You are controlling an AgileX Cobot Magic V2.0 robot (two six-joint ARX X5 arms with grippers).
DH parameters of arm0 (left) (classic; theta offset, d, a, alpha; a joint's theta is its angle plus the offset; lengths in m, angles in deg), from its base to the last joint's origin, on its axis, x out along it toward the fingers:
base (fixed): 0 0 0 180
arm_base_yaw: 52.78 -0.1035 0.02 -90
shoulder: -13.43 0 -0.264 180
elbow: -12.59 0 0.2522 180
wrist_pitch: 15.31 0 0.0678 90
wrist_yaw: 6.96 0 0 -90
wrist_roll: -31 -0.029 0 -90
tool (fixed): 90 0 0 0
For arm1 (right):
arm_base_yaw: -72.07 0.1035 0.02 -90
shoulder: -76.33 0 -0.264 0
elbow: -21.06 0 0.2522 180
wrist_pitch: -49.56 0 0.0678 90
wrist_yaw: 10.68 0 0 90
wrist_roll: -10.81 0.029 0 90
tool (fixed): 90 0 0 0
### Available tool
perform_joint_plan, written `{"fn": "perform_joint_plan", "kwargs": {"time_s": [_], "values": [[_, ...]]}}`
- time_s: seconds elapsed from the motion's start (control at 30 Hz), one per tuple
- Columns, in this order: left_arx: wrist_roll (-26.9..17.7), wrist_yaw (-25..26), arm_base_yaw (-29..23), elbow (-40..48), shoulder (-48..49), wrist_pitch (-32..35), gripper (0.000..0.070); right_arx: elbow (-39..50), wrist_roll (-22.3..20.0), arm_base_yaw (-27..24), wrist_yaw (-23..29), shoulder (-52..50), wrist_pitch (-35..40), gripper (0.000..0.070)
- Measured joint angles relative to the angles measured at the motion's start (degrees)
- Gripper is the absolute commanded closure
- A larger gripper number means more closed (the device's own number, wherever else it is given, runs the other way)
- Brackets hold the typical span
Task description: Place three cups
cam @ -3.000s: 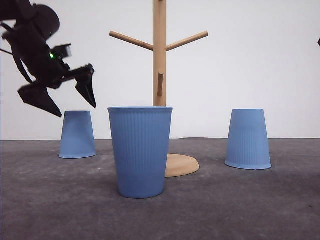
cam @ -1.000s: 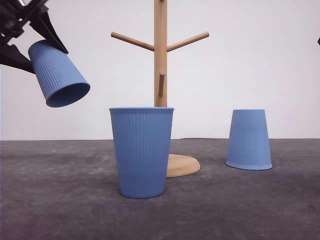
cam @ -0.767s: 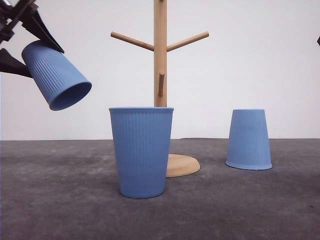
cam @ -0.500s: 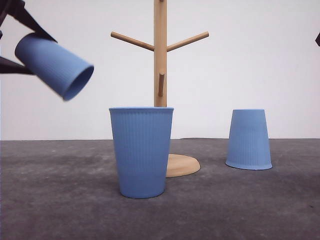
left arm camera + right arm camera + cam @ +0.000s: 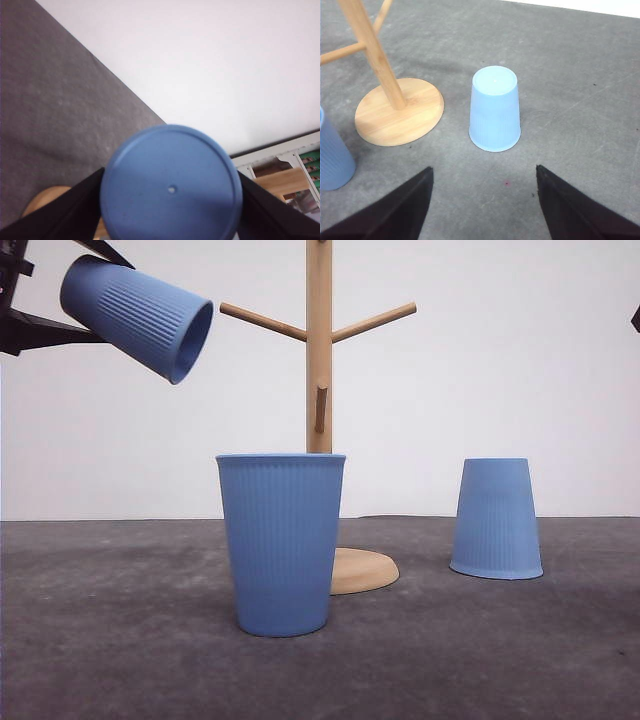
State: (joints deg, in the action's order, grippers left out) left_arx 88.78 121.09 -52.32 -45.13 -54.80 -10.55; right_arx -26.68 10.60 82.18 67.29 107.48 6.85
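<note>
The left gripper (image 5: 170,220) held a light-blue ribbed tapered cup (image 5: 137,317) high above the left side of the dark grey bench (image 5: 120,640), its two black fingers (image 5: 60,212) closed against opposite sides of the cup near the base. In the front view the held cup lay tilted almost on its side, open mouth facing right towards the wooden cup tree (image 5: 319,360), with the rim near the tip of the tree's left upper peg but not touching it. The left wrist view looked straight at the cup's smooth flat base (image 5: 171,182), which had a small dot at its centre, with a black finger on either side of it.

A second light-blue ribbed cup (image 5: 281,543) stood upright, mouth up, on the bench in front of the tree's round wooden foot (image 5: 365,571), hiding part of it in the front view. A third light-blue ribbed cup (image 5: 496,518) stood upside down on its rim to the right of the tree, well apart from the foot; in the right wrist view this inverted cup (image 5: 494,108) sat just beside the round foot (image 5: 399,118) with bare bench between them.

The right gripper (image 5: 482,200) hung above the bench near the inverted cup, its black fingers (image 5: 395,210) spread wide and holding nothing, with clear space between them and the cup
</note>
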Motion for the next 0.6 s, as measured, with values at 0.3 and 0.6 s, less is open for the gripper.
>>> {"fn": "perform_joint_plan", "kwargs": {"time_s": [0.3, 0.6], "values": [[0.15, -1.03, 2.17, -1.38, -0.11, 0.54, 0.0265, 0.00, 0.00, 0.02, 0.00, 0.00, 0.00, 0.0284], [-0.09, -3.17, 5.16, -1.64, -1.80, 0.63, 0.0266, 0.00, 0.00, 0.02, 0.00, 0.00, 0.00, 0.0284]]}}
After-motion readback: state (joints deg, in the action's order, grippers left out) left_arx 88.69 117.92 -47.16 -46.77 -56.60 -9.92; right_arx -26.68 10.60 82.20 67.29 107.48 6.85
